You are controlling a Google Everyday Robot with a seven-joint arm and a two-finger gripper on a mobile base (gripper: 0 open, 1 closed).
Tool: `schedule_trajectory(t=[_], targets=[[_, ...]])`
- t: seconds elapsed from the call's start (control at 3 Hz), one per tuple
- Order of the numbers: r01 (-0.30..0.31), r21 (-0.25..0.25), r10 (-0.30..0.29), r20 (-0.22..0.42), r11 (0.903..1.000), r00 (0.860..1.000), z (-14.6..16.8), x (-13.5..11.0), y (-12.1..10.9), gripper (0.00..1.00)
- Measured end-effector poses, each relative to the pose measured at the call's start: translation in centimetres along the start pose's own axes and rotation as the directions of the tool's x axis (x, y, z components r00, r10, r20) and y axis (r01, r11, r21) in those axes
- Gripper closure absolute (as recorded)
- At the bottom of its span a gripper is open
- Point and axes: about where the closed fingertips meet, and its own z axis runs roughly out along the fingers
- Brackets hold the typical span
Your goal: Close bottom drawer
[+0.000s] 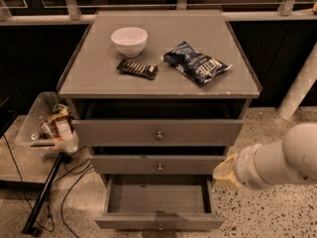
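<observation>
Currently the bottom drawer (158, 200) stands pulled out at lower centre. It looks like stiff wood that should slide under a push on its front panel (159, 222). At lower right the tool (224, 172) hangs beside it, its fingers together.

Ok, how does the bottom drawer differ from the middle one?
The bottom grey wooden drawer is pulled far out, its plain board showing; the middle grey wooden drawer sits pushed in, its inside hidden. Both have grey fronts with one small round knob. The gripper hovers at the middle drawer's right end.
</observation>
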Motion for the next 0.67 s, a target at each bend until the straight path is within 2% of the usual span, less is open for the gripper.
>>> schedule_trajectory(t=[0.33,0.67], targets=[[-0.017,0.026,0.016,0.03,0.9995,0.999,4.2,2.2,0.5,1.0],[-0.014,0.029,0.012,0.046,0.9995,0.999,7.9,4.0,0.3,1.0]])
